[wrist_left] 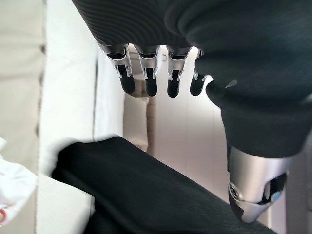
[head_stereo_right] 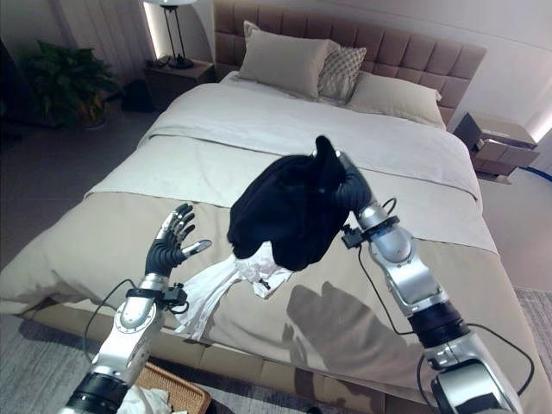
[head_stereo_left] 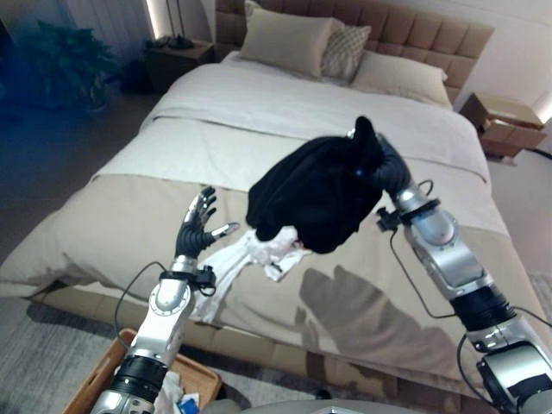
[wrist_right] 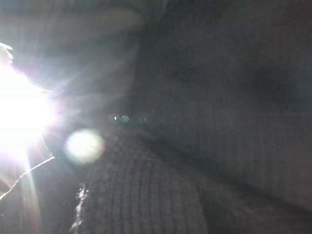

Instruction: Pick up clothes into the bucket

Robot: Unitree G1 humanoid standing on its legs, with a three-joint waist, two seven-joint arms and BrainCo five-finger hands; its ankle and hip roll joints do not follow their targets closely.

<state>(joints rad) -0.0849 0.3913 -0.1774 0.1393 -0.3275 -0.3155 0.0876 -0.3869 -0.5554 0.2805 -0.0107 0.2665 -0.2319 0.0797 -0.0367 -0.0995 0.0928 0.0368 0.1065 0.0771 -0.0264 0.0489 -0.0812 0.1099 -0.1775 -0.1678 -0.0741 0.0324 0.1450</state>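
Note:
A black garment (head_stereo_left: 315,194) hangs in the air above the foot half of the bed, with my right hand (head_stereo_left: 385,170) shut on its upper edge; a tuft of cloth sticks up over the hand. Dark knit cloth (wrist_right: 204,146) lies right against the right wrist camera. My left hand (head_stereo_left: 197,228) is raised and open to the left of the garment, fingers (wrist_left: 147,82) straight, holding nothing. A crumpled white garment (head_stereo_left: 246,259) lies on the beige cover below and between the hands. The brown bucket (head_stereo_left: 90,384) stands on the floor by the bed's foot, with white cloth (head_stereo_left: 172,395) inside.
The bed (head_stereo_left: 129,224) has a beige cover at the foot and white bedding further up, with pillows (head_stereo_left: 289,39) at the headboard. Nightstands stand on both sides (head_stereo_left: 177,56) (head_stereo_left: 504,121). A plant (head_stereo_right: 73,82) stands far left.

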